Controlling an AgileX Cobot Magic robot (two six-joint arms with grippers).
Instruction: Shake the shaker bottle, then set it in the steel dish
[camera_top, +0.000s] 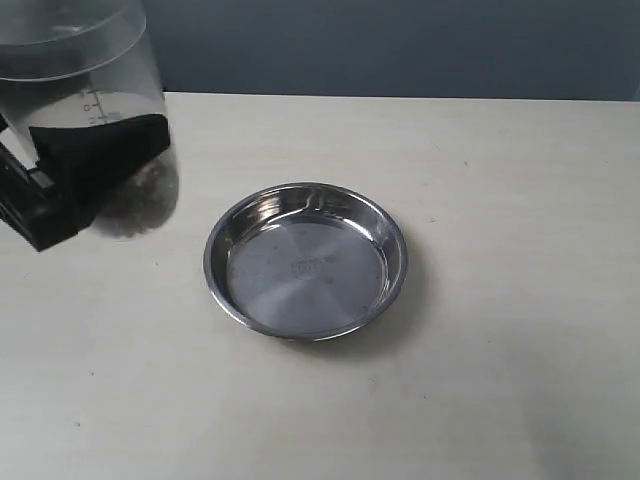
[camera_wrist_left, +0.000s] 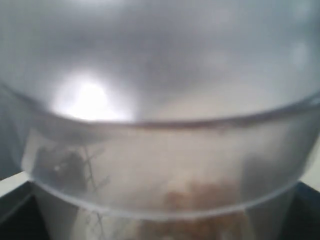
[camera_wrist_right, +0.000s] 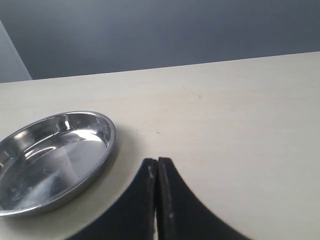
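The left pincer (camera_top: 95, 165) stands wide and is clamped on the shaker bottle (camera_top: 80, 60), its black fingers against the frosted wall. It holds the bottle up off the desk (camera_top: 500, 350) at the far left of the exterior view, well apart from the steel dish (camera_top: 306, 265). In the left wrist view the bottle (camera_wrist_left: 160, 150) fills the frame, with brown granules (camera_wrist_left: 200, 195) showing through its wall. The right pincer (camera_wrist_right: 157, 165) has its fingers pressed together and hangs above the desk (camera_wrist_right: 240, 115), well away from the dish (camera_wrist_right: 50, 155). The dish sits flat near the middle of the pale cream desk. A dark blue-grey wall (camera_top: 400, 45) runs behind the desk.
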